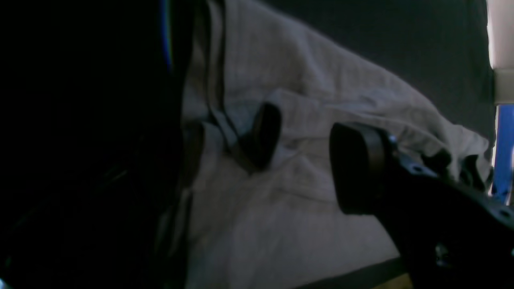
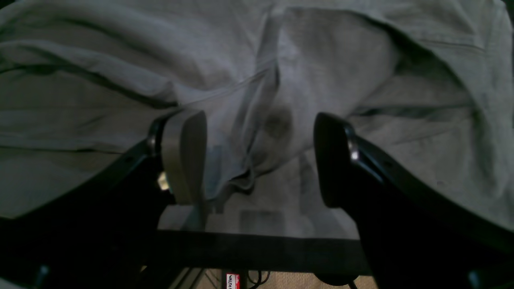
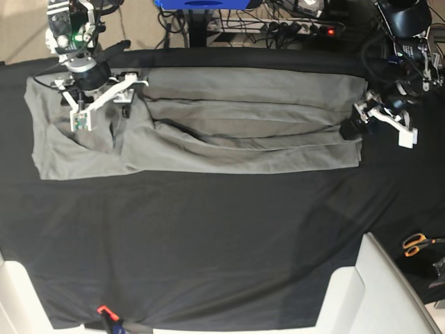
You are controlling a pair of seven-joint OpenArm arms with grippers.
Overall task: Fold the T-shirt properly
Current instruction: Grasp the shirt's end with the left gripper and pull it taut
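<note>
T-shirt (image 3: 229,129), light grey, lies along the far half of the counter (image 3: 208,236) on the black cloth, folded lengthwise into a long wrinkled band with several creases running along it. We see one end reaching the left side of the base view, where the fabric is bunched and wider, and the other end stopping near the right side.

Right pincer (image 2: 259,160) sits over the bunched end; we note its jaws spread, with a raised ridge of grey fabric lying between them but not pinched. In the base view it (image 3: 104,104) rests low on the cloth of the shirt.

Left pincer (image 1: 305,156) is at the opposite end, at the shirt's edge (image 3: 361,122); its jaws stand apart, low over the fabric, and we see nothing clamped between them.

Orange-handled scissors (image 3: 417,243) lie on the counter's right edge, well apart from the shirt. A white panel (image 3: 379,292) covers the near right corner.
</note>
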